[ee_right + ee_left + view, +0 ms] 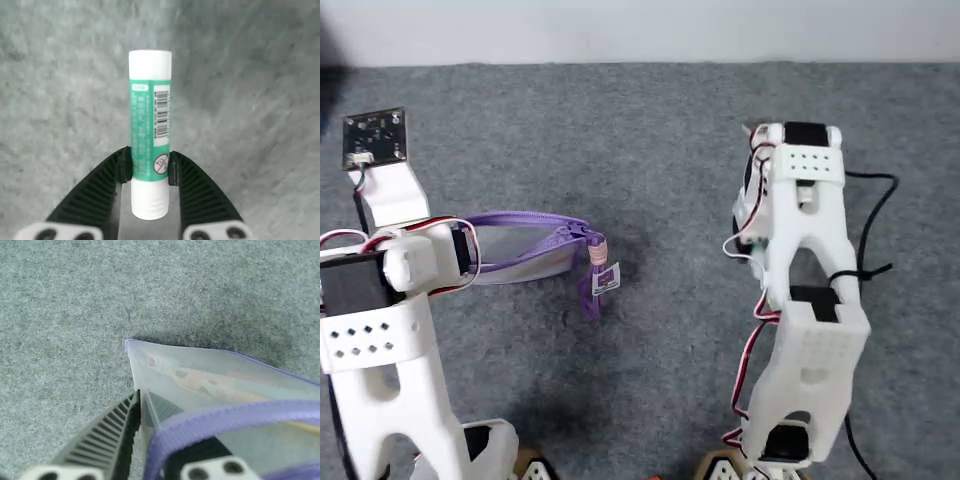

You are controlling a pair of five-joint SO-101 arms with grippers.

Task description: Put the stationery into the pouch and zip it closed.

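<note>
- Pouch (pixel 515 250): translucent, purple zip tape. It sits left of centre in the high view, held up above the grey worktop (pixel 650 120). Flat coloured items show through its wall in the left wrist view, too vague to name.
- Zip slider (pixel 592 240): at the pouch end nearest frame centre, with a purple pull strap (pixel 588 298) and small tag (pixel 606 278) trailing below it. The two purple tapes bow apart between the slider and the held end. The mouth reads as open, probably to take one more item.
- Left pincer (pixel 142 407): pressed onto the pouch wall near a corner, one jaw on each side. Judged an anchoring hold that steadies the fabric and turns the opening toward the other arm.
- Glue stick (pixel 150 100): green label, white ends. The right pincer (pixel 150 167) pinches it low on the barrel, so most of its length projects past the jaws over bare worktop. That likely leaves a long free end to enter first.
- Right arm (pixel 805 300): right side of the high view, well apart from the pouch.
- Status, judged: glue stick not yet inside, zip not yet drawn shut.
</note>
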